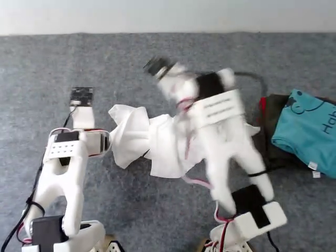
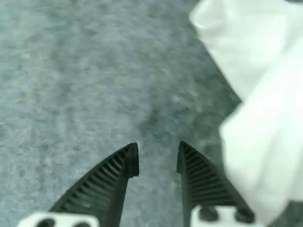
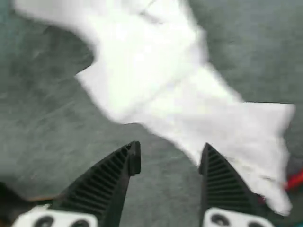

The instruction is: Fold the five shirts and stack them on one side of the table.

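Note:
A crumpled white shirt (image 1: 139, 137) lies in the middle of the grey table. At the right a teal shirt (image 1: 310, 123) lies on a pile of dark and red shirts (image 1: 270, 118). My left gripper (image 1: 81, 97) hangs over bare table, left of the white shirt. Its wrist view shows the left gripper (image 2: 157, 158) open and empty, the white shirt (image 2: 258, 94) beside it. My right gripper (image 1: 157, 67) is raised over the white shirt, the arm crossing over the cloth. The right gripper (image 3: 171, 158) is open above the white shirt (image 3: 161, 80), holding nothing.
The grey carpet-like table top (image 1: 47, 63) runs back to a white wall (image 1: 168, 16). Both arm bases stand at the front edge. The edge of a red shirt (image 3: 296, 179) shows near the white shirt's edge in the right wrist view.

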